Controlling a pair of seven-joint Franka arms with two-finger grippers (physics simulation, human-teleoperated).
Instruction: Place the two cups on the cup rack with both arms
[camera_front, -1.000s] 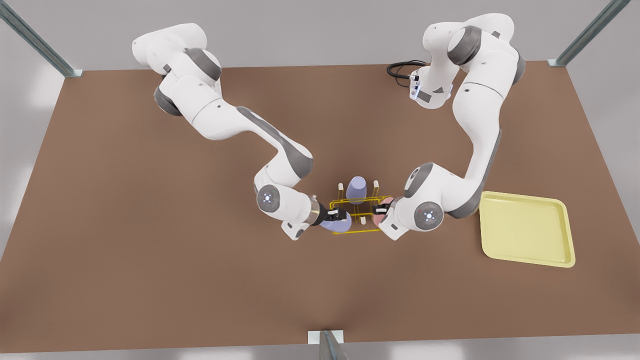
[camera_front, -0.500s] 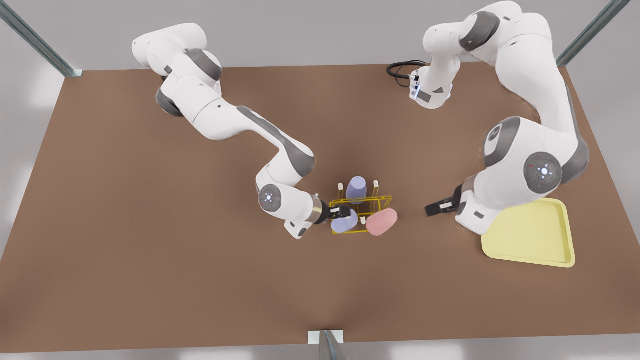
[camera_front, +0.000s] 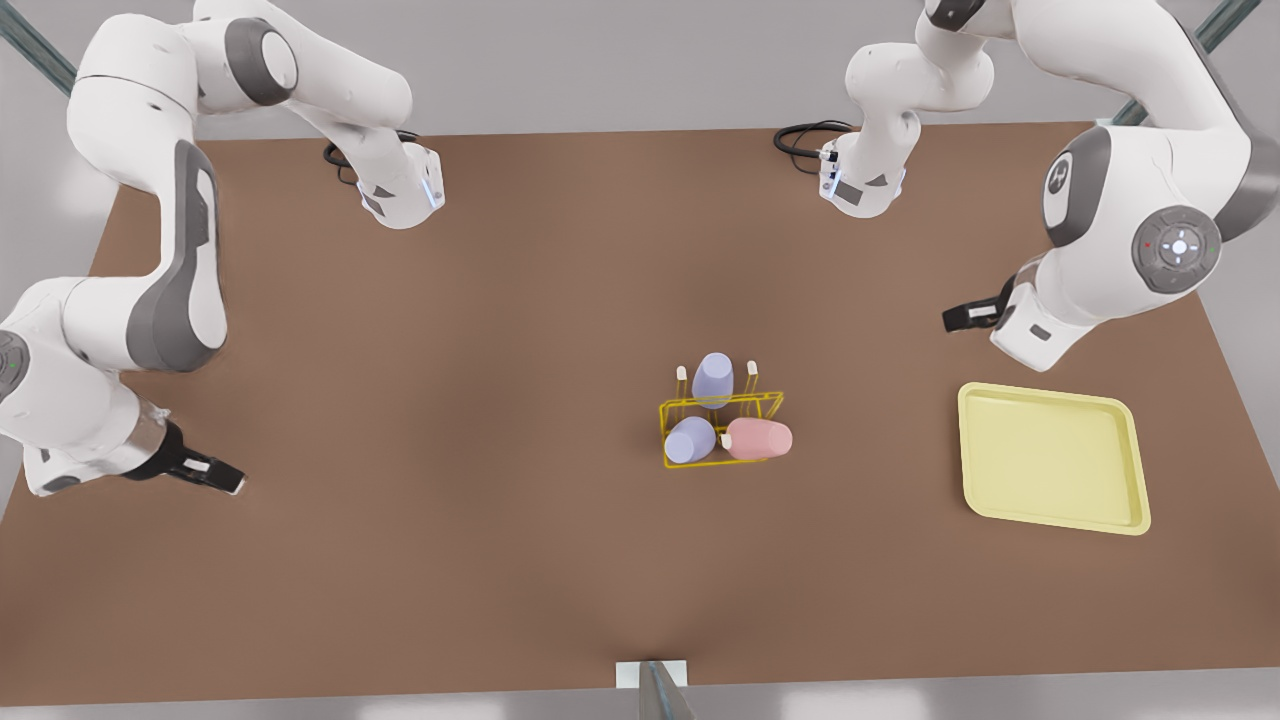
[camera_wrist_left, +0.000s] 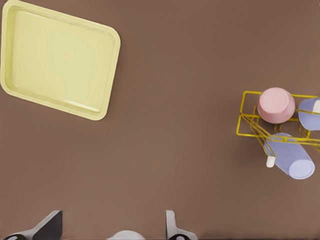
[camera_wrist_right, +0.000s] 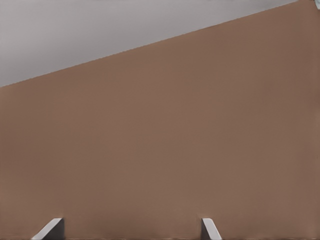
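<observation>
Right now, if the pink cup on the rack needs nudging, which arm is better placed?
Probably the left. The left gripper, open, hangs by the tray, on the pink cup's side of the cup rack. The right gripper, open too, sits much farther off, beyond the lavender cup.

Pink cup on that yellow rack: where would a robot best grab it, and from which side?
Probably grip the pink cup across its side wall near the closed base, coming from the front view's right: it lies tipped that way, sticking out of the cup rack, whose wires crowd the other sides. The left gripper waits there; the right gripper is far off.
</observation>
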